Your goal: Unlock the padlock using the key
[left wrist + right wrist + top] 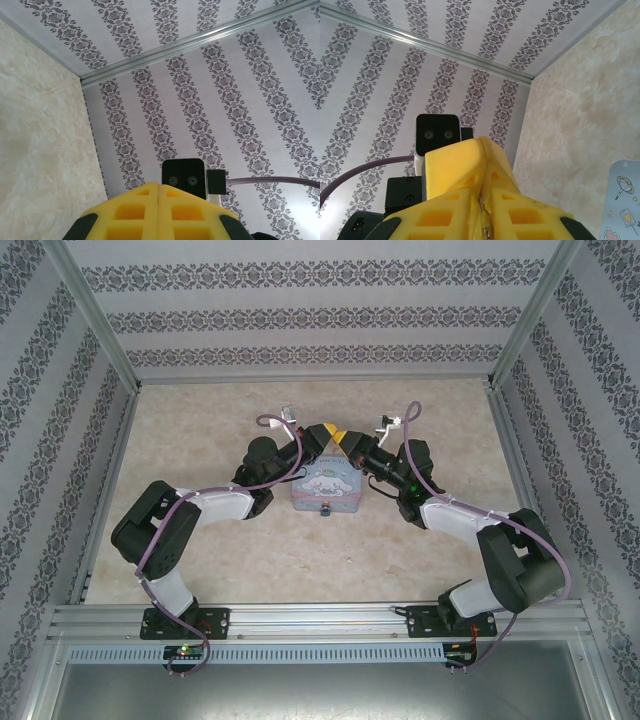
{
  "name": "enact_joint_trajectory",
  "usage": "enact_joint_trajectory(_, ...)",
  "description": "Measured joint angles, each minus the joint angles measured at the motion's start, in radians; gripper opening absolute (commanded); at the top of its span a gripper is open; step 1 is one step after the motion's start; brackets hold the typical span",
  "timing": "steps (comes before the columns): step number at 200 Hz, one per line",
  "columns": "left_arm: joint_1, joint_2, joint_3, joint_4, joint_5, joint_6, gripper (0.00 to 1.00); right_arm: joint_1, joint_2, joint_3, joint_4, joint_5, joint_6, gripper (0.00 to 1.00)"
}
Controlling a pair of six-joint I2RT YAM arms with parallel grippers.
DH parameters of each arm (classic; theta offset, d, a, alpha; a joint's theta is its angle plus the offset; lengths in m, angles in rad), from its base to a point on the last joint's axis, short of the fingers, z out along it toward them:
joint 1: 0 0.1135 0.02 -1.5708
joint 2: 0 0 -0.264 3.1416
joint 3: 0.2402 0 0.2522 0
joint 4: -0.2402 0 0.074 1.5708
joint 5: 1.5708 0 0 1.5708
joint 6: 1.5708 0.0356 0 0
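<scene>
Your left claw pinches the key (485,222) (a thin metal sliver between the pads). Your right claw is part open around it. The padlock (326,511) sits at the tin's (322,483) near edge.

The tin (322,487) is pastel blue with a cartoon print, on a beige marbled table (420,550). The walls (300,300) are striped pale grey with dark floral motifs. The left gripper (159,187) and right gripper (480,150) have yellow pads, and the key (484,220) between the right ones is thin grey metal.
</scene>
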Motion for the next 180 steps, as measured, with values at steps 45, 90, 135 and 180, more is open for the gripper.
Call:
enact_joint_trajectory(45, 0.000, 0.000, 0.000, 0.000, 0.000, 0.000, 0.00, 0.000, 0.000, -0.012, 0.010, 0.000, 0.003, 0.24)
enact_joint_trajectory(90, 0.000, 0.000, 0.000, 0.000, 0.000, 0.000, 0.00, 0.000, 0.001, -0.026, 0.022, 0.000, 0.010, 0.22)
enact_joint_trajectory(135, 0.000, 0.000, 0.000, -0.001, 0.000, -0.001, 0.00, 0.000, 0.011, -0.026, 0.037, -0.004, 0.016, 0.21)
enact_joint_trajectory(180, 0.000, 0.000, 0.000, -0.003, -0.003, -0.001, 0.00, 0.000, 0.019, -0.026, 0.059, -0.011, 0.023, 0.09)
